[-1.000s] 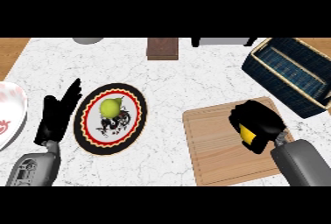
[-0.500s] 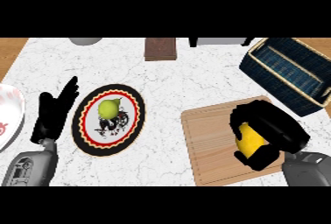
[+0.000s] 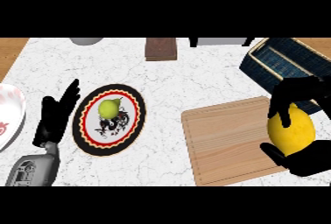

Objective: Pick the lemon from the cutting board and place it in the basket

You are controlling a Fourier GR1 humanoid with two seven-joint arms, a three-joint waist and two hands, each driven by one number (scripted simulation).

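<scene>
A yellow lemon (image 3: 291, 129) is held up close in the head view at the right edge, above the right end of the wooden cutting board (image 3: 223, 141). My right hand (image 3: 304, 94) is shut on it, with fingers over its top and the thumb curled under it. The dark blue woven basket (image 3: 284, 61) stands tilted at the upper right, just beyond the lemon. My left hand (image 3: 55, 116) rests open at the left, fingers up, beside a plate.
A black-rimmed patterned plate (image 3: 132, 120) with a green pear (image 3: 110, 107) lies left of centre. A white bowl (image 3: 12, 109) shows at the left edge. A brown block (image 3: 160, 48), a grey bowl (image 3: 86, 40) and a dark object sit along the far edge.
My right hand has risen off the cutting board with the lemon and moved right, toward the basket, so the lemon now looks much larger. The left hand has stayed put.
</scene>
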